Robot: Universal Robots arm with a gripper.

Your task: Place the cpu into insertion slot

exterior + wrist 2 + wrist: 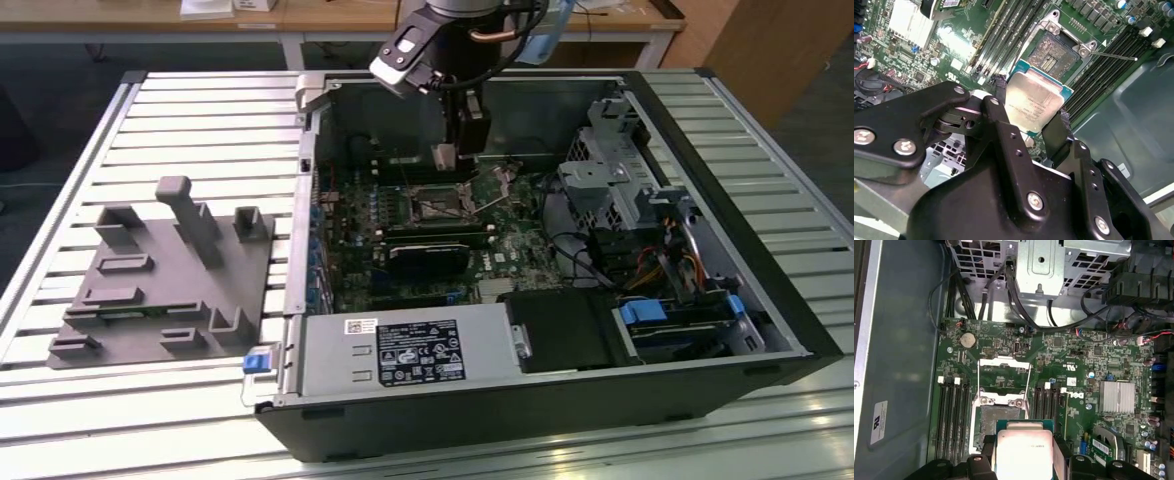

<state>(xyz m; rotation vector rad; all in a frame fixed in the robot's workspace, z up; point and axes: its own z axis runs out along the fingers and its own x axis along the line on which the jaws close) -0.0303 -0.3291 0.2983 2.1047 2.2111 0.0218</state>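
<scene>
I start with the slatted tabletop, which carries the open computer case lying on its side, with a grey parts fixture apart from it toward the exterior view's left. The green circuit board covers the case floor. The arm reaches down into the case, over the board.

The gripper is closed on the cpu, its two black fingers pinching opposite edges and leaving the silver top bare. The chip hangs above the board, overlapping the near edge of the insertion slot and not seated. It rides well clear of the board.

I judge the chip light, thin and stiff. Its smooth metal lid looks slippery, and the underside contacts and the socket's dark contact bed are delicate. The edges are the right hold, and the faces should stay untouched.

Room is tight sideways. In the first wrist view, long black memory slots flank the insertion slot on both sides. The hinged metal frame stands swung back beyond it, and the thin wire lever juts off to one side. A drive cage crowds the exterior view's right. Straight above the socket looks open, so I judge that the fingers' width between the memory slots is the real constraint.
</scene>
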